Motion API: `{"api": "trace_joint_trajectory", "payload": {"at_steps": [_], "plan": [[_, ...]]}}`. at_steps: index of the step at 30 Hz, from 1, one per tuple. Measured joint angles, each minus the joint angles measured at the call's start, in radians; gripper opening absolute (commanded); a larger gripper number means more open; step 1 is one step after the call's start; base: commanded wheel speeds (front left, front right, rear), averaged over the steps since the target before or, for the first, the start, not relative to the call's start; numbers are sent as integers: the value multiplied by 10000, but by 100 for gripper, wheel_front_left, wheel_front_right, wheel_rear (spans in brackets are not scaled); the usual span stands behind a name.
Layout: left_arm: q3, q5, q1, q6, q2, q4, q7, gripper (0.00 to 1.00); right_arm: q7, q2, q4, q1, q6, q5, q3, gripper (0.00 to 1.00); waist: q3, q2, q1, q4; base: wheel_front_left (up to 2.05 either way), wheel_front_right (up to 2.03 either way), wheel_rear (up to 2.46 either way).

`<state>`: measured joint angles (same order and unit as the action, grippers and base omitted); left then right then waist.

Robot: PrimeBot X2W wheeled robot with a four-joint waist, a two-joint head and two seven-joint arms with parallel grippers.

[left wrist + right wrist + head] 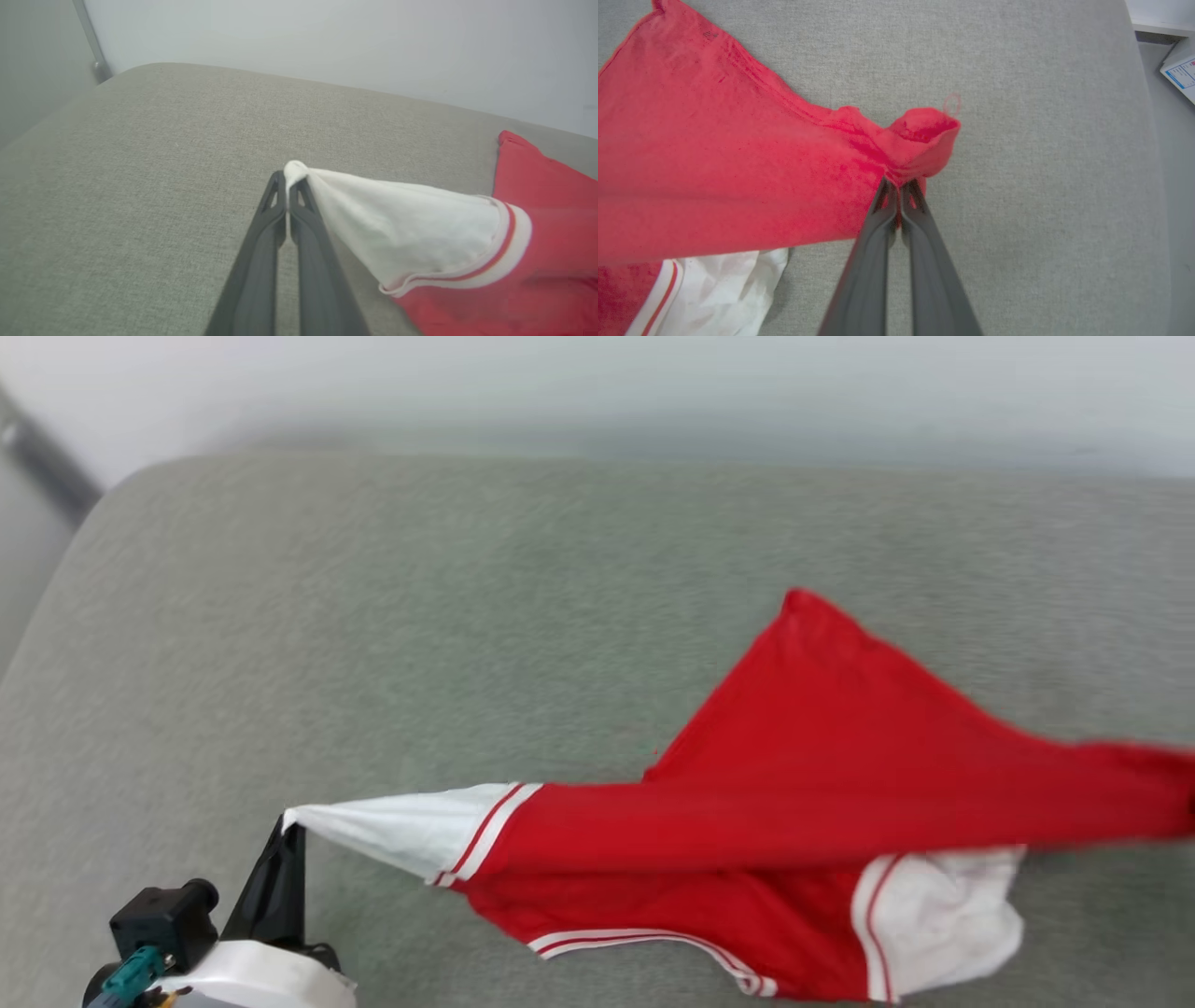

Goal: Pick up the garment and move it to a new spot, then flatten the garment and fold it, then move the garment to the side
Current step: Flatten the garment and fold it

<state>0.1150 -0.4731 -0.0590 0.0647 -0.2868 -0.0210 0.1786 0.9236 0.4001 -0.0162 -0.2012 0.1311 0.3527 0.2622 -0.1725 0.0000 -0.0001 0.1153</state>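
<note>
L gripper (287,181), R gripper (899,187) pinch garment (794,775) taut.

One garment (794,784), one cushion (467,616), two pairs of fingers (259,266) (927,266).

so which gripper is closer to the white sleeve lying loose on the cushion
Right. The right gripper pinches the jersey's red edge, with the loose white sleeve lying close beside it; the left gripper holds the other sleeve's tip, far across the jersey.
</note>
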Motion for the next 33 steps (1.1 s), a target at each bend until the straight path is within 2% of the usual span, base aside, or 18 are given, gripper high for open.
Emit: {"api": "trace_joint_trajectory", "payload": {"at_steps": [5, 10, 11, 12, 13, 17, 19, 23, 26, 29, 33], "plan": [[-148, -69, -343, 150, -199, 19, -221, 0, -378, -1080, 771, 2194, 0, 128, 671, 0, 391, 0, -1, -701, 0, 0, 0], [-268, -134, -421, 234, -320, 21, -295, 0, -834, -2372, 813, 3712, 0, 17, 913, 0, 557, 0, 0, -1217, 0, 0, 0], [-276, -140, -431, 236, -345, 40, -316, 0, -978, -2600, 740, 3856, 0, -29, 955, 6, 563, 0, 0, -1301, 0, 0, 0], [-272, -138, -436, 236, -376, 58, -332, 0, -1131, -2740, 660, 3957, 0, -81, 949, 42, 560, 0, 0, -1371, 0, 0, 0], [-263, -134, -436, 236, -408, 81, -353, 0, -1356, -2849, 575, 4015, 0, -92, 953, 100, 556, 0, 0, -1433, 0, 0, 0], [-174, -56, -388, 247, -476, 213, -462, 0, -2961, -3009, 474, 3858, -2, -31, 947, 100, 541, 0, 0, -1591, 0, 0, 0], [-88, -35, -337, 247, -481, 291, -527, 0, -4219, -3003, 466, 3490, -2, 102, 940, 100, 530, 1, 0, -1594, 0, 0, 0], [140, 61, -158, 244, -456, 474, -571, 0, -6445, -2706, 259, 2619, -2, 518, 552, 100, 475, 0, 0, -1490, 0, 0, 0], [303, 111, 61, 167, -422, 489, -569, 0, -7509, -2251, -142, 1869, -2, 663, 232, 100, 344, 0, 0, -1353, 0, 0, 0], [479, 142, 331, 75, -364, 523, -566, 0, -7277, -1716, -830, 923, -2, 872, -385, 100, 160, 0, 1, -1176, 0, 0, 0], [729, 157, 866, -211, -265, 384, -370, 0, -5204, -510, -1507, -262, -4, 1478, -1701, 100, -132, 0, 1, -842, 0, 0, 0]]}}
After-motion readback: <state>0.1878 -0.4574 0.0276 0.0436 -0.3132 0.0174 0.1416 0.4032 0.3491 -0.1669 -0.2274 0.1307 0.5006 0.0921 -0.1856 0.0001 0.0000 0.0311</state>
